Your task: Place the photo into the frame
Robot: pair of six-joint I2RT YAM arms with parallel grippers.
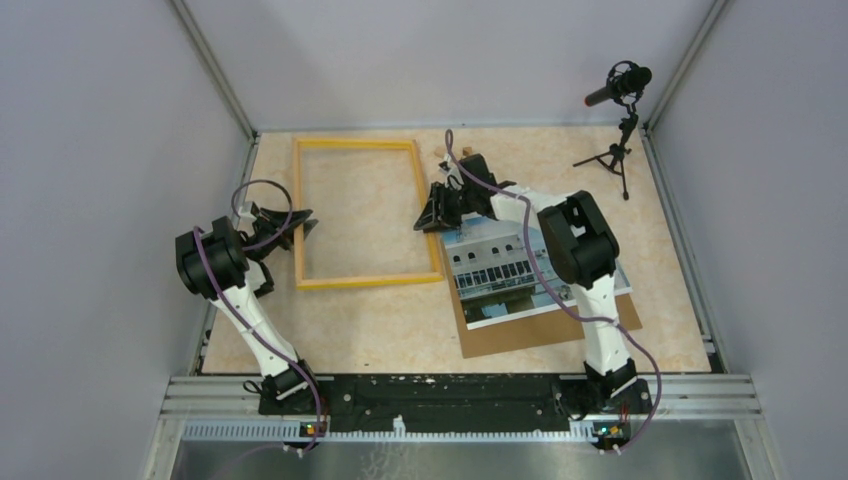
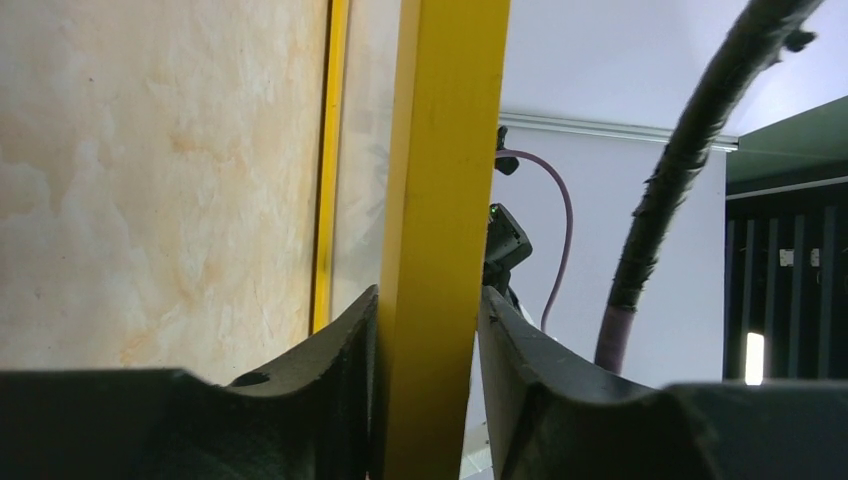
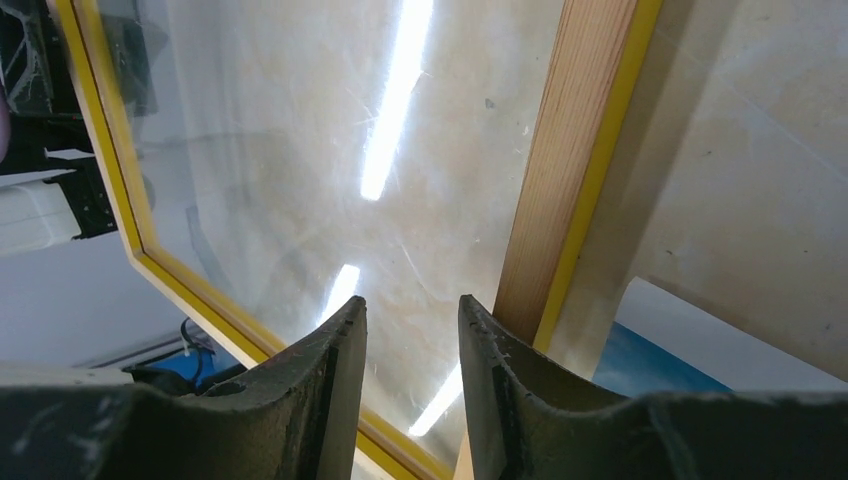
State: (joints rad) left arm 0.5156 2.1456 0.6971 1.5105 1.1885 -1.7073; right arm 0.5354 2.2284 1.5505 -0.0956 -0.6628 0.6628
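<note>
The yellow frame [image 1: 368, 283] is left of centre, its left side held up off the table, with a glass pane [image 3: 300, 150] in it. My left gripper [image 1: 303, 224] is shut on its left rail; in the left wrist view the rail [image 2: 445, 150] fills the space between the fingers of that gripper [image 2: 429, 292]. My right gripper [image 1: 428, 218] hovers at the frame's right rail. It [image 3: 412, 300] is open, with glass and a bit of the frame's yellow edge showing in the gap, and the rail [image 3: 575, 150] runs under the right finger. The photo [image 1: 495, 268] lies to the right, partly under my right arm; its blue corner [image 3: 650, 365] shows.
A brown backing board [image 1: 520, 338] lies under the photo and juts out toward the near edge. A microphone on a small tripod [image 1: 620, 100] stands at the back right corner. Small wooden bits [image 1: 440, 155] lie near the frame's far right corner. Walls enclose the table.
</note>
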